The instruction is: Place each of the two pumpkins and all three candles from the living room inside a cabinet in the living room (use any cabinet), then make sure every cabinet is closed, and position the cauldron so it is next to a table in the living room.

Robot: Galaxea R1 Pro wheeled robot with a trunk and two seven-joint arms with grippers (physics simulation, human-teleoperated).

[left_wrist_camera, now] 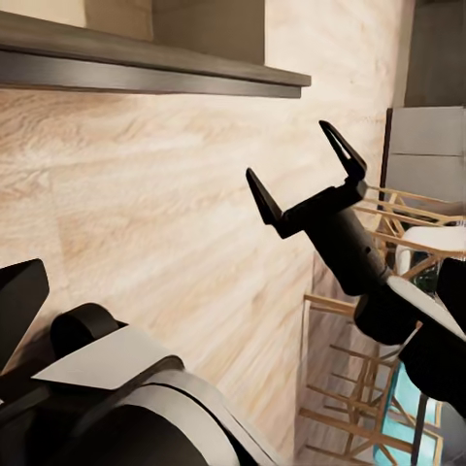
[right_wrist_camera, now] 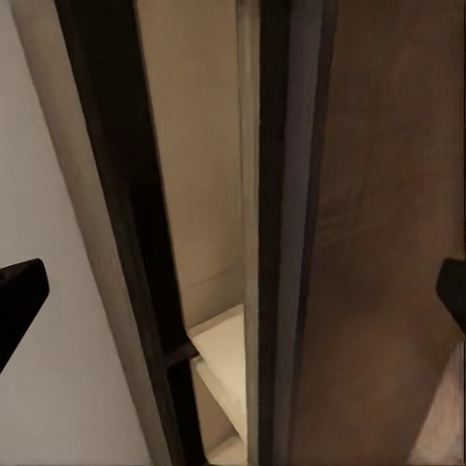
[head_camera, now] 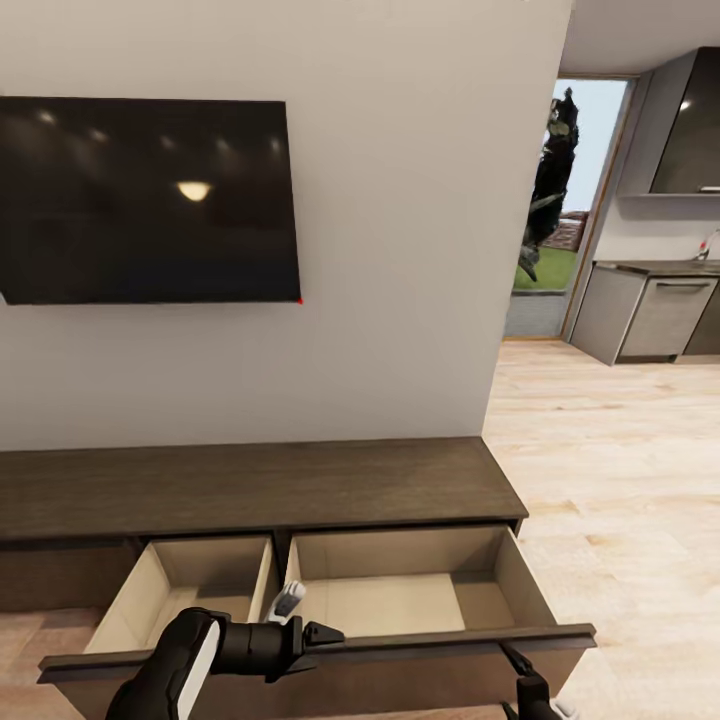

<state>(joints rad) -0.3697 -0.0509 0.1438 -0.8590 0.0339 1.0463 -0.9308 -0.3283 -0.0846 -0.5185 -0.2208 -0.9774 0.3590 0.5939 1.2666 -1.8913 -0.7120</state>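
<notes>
A wide drawer of the dark-brown cabinet [head_camera: 250, 490] stands pulled out and bare below the wall television [head_camera: 150, 200], both the left gripper [head_camera: 325, 633] and right gripper [left_wrist_camera: 303, 175] spread and holding nothing, so stowing apparently remains undone.

The cabinet [head_camera: 250, 485] stands against the wall below a mounted television [head_camera: 150, 200], its drawer [head_camera: 320, 640] pulled out toward the robot with two compartments side by side. To the right, the floor [head_camera: 620, 480] runs back to kitchen units [head_camera: 650, 315] beside a doorway [head_camera: 560, 200].
</notes>
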